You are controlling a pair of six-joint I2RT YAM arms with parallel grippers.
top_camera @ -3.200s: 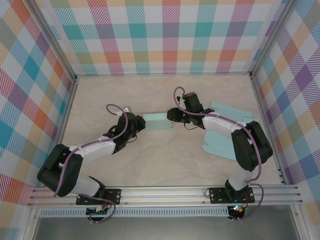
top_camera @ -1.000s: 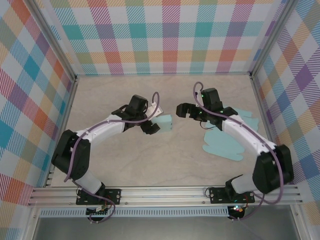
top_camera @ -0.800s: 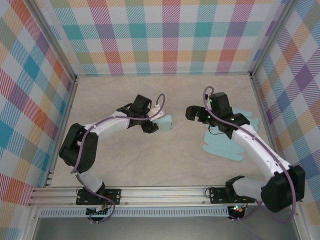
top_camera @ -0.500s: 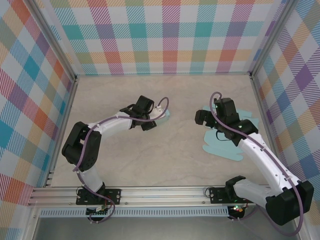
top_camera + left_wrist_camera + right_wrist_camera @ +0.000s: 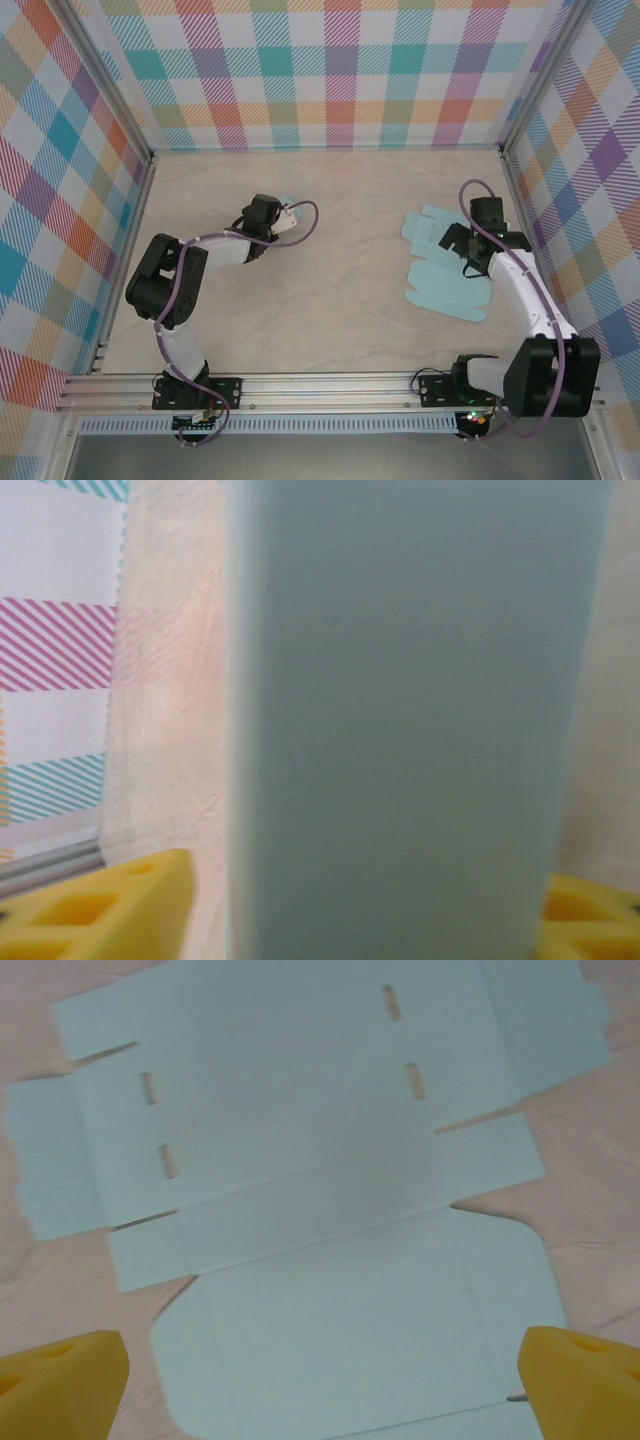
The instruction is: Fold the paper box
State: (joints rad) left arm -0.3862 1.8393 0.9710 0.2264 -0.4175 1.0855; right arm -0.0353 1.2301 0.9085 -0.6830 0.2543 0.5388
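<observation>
Folded box point(image 5: 410, 710): left half of table point(image 5: 330, 310), filling gap between left gripper point(image 5: 350, 912) fingers. Jaws part-spread either side; cannot tell if gripping or merely flanking.

Slotted blank point(image 5: 300, 1080) and rounded blank point(image 5: 370, 1320): flat, lying together on right half of table, directly beneath right gripper point(image 5: 325, 1375), jaws fully spread, empty. Slotted blank's long axis parallel to finger line. Right arm nearer; likely takes next blank by an edge.

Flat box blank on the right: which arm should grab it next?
Right. The right gripper hovers over the flat blank, jaws open; the left gripper is far off, the folded box between its jaws.
</observation>
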